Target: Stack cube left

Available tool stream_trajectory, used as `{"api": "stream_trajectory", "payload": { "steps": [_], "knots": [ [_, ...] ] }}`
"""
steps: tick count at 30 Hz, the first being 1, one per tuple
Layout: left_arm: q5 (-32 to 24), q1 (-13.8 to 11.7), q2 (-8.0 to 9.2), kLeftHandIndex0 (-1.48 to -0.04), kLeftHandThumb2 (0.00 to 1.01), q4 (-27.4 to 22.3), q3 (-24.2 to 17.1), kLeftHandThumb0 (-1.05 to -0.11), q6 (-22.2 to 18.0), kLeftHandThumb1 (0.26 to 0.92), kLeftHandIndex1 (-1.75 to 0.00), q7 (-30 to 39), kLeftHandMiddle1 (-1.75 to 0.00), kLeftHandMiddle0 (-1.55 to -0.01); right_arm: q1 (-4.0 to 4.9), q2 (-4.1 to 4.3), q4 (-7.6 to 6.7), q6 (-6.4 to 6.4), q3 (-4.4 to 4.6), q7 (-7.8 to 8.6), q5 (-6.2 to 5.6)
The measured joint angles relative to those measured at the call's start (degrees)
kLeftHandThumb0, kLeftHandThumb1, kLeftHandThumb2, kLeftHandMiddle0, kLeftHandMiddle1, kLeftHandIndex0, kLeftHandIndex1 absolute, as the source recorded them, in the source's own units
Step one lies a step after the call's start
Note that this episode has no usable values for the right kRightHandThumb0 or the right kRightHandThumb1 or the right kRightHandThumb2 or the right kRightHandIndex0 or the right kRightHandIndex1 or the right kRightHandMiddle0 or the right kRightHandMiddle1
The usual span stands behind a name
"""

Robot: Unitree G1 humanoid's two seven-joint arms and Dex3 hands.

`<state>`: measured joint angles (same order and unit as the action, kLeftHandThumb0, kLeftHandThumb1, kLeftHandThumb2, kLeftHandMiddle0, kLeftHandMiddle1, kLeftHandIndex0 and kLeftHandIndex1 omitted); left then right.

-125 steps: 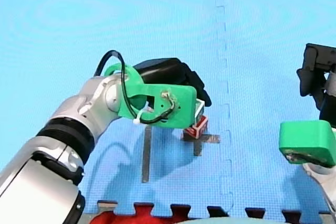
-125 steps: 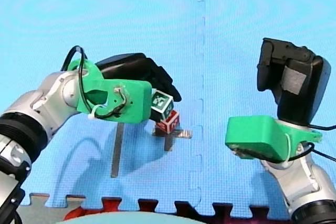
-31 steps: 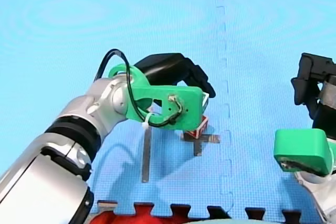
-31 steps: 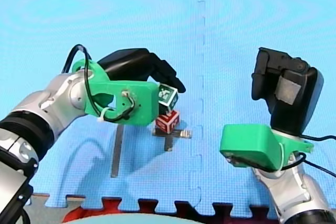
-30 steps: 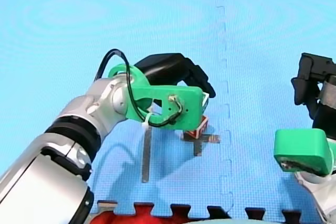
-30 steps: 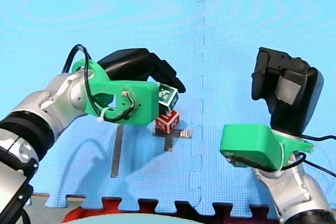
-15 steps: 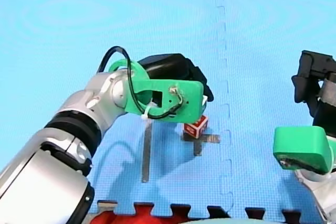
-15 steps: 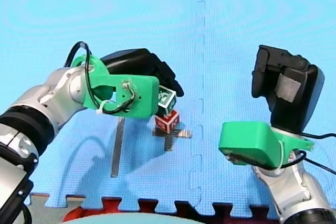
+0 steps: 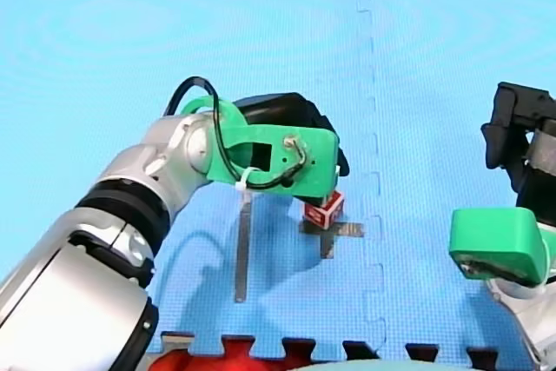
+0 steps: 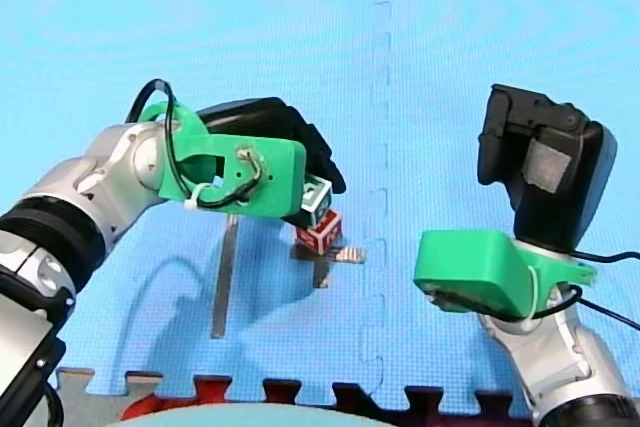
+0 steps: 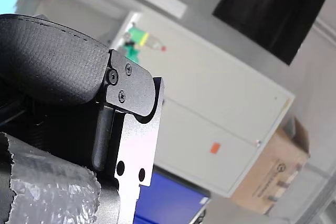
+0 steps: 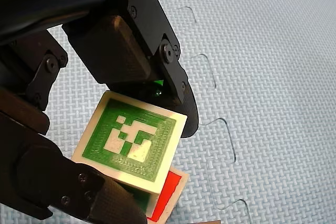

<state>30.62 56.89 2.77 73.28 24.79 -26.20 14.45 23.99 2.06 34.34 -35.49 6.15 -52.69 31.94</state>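
grn/wht-marker cube (image 12: 131,145) | red cube (image 10: 320,236) | blue foam mat (image 9: 261,41)

Two head views down on one mat (image 9: 434,58); wrist views close.

Bright, even overhead light, soft shadows on the mat (image 9: 261,41)

No legible text; unreadable code pattern on green cube (image 12: 134,142)
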Motion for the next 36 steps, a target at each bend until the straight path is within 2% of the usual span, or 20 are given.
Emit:
{"api": "stream_trajectory", "payload": {
  "steps": [9,18,36],
  "knots": [
    [-0.2,-1.0,-0.27,-1.34,0.00,-0.1,0.0,-0.476,-0.8,0.782,0.00,-0.1,-1.57,-0.97,0.15,-0.18,0.07,0.00,0.23,-0.20,0.04],
    [0.2,-1.4,-0.21,-1.34,0.00,-0.3,0.4,-0.474,-1.5,0.786,0.00,-1.5,-1.63,-0.96,0.44,-0.54,0.86,-0.05,0.64,-1.01,0.32],
    [0.4,-2.3,-0.13,-1.33,0.00,-0.3,1.2,-0.470,-2.3,0.791,0.00,-3.4,-1.71,-0.93,0.70,-0.65,1.80,-0.97,0.82,-1.96,0.49]
  ]
}}
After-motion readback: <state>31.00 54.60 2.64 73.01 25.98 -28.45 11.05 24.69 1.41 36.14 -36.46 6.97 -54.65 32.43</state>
